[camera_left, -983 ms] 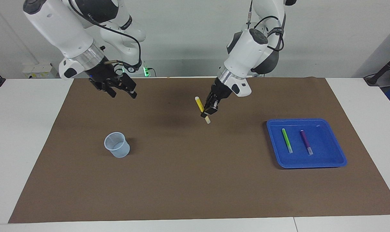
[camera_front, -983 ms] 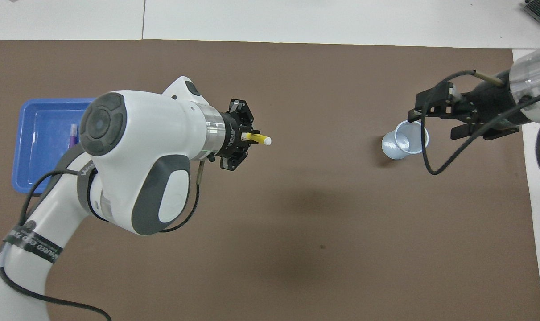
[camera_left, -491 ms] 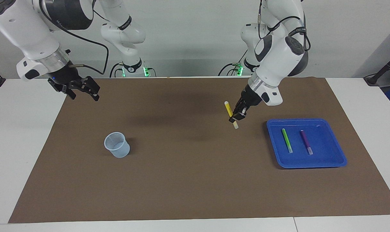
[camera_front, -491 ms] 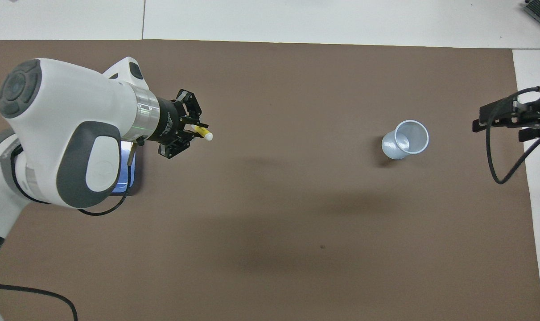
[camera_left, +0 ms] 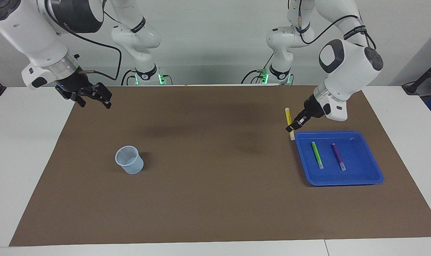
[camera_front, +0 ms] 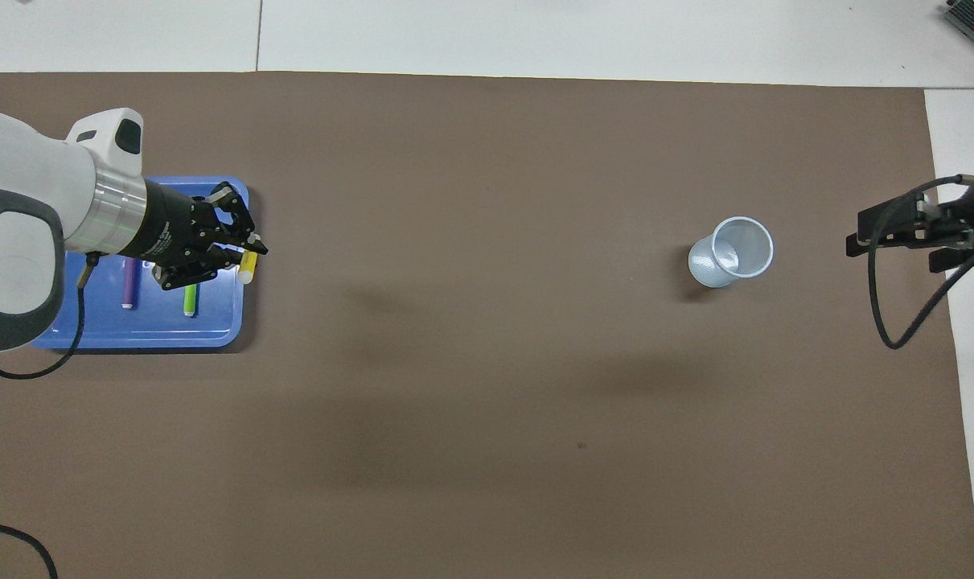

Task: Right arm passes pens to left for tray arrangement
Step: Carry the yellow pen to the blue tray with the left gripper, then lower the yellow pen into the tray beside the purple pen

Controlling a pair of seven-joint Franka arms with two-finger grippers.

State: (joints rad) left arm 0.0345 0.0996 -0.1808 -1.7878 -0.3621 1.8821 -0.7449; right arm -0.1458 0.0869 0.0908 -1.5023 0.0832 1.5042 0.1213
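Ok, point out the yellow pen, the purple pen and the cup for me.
yellow pen [camera_left: 288, 115]: facing view, on its yellow barrel above the grip.
purple pen [camera_left: 337, 153]: facing view, mid-barrel, lying in the tray.
cup [camera_left: 130, 161]: facing view, on its outer wall.

We record a translucent bluish plastic cup [camera_left: 129, 160] standing upright on a brown mat [camera_left: 215, 199], lower left of centre in the facing view, its open mouth upward. The mat covers most of a white surface [camera_left: 23, 149]. A black bracket [camera_left: 423, 76] occupies the right edge of that view.
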